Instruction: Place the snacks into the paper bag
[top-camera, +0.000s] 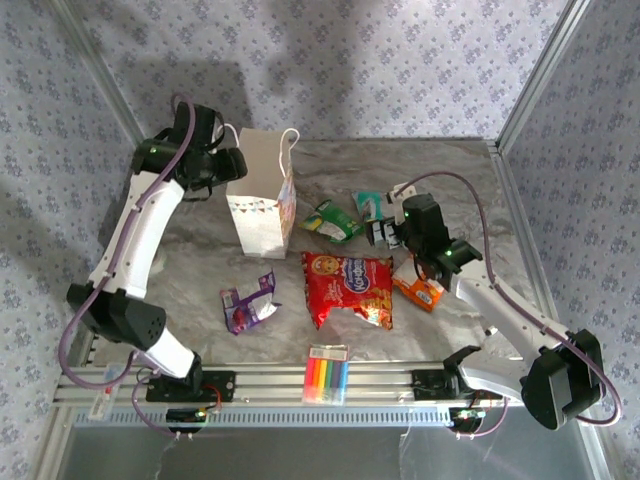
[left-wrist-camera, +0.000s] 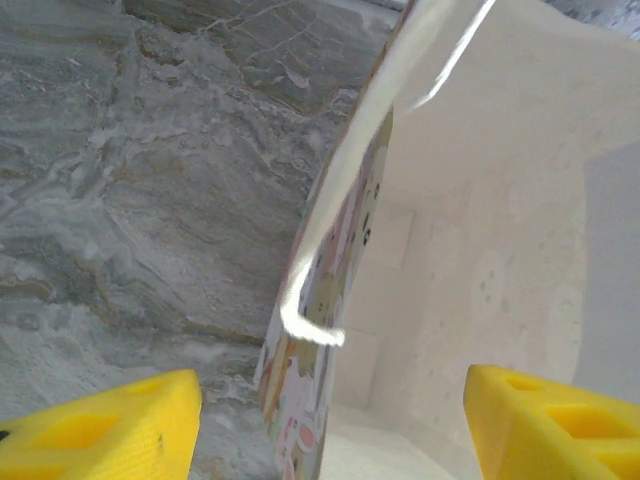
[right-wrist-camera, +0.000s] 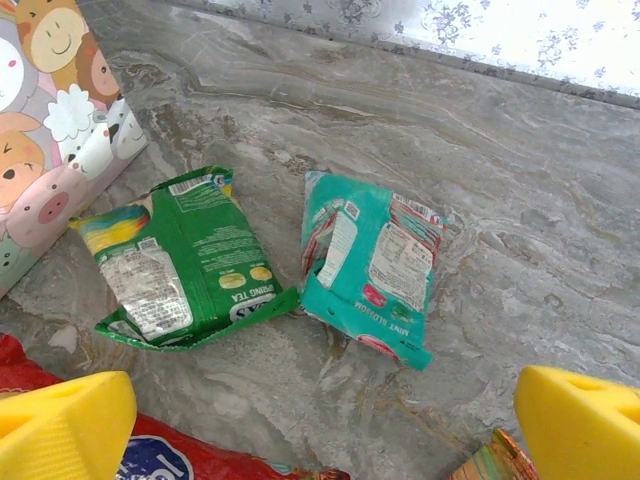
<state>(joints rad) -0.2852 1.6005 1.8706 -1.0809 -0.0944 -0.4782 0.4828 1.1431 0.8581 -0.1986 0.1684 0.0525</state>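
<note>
Packing seemed unstarted: our right gripper (right-wrist-camera: 320, 440) gaped empty, teal packet (right-wrist-camera: 370, 270) ahead to grasp; left gripper (left-wrist-camera: 330, 420) stood open astride the bag (left-wrist-camera: 500, 200).

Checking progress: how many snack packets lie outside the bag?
5: purple near-left, red centre, orange right of it, green and teal right of the bag. Its inside isn't fully visible.
</note>
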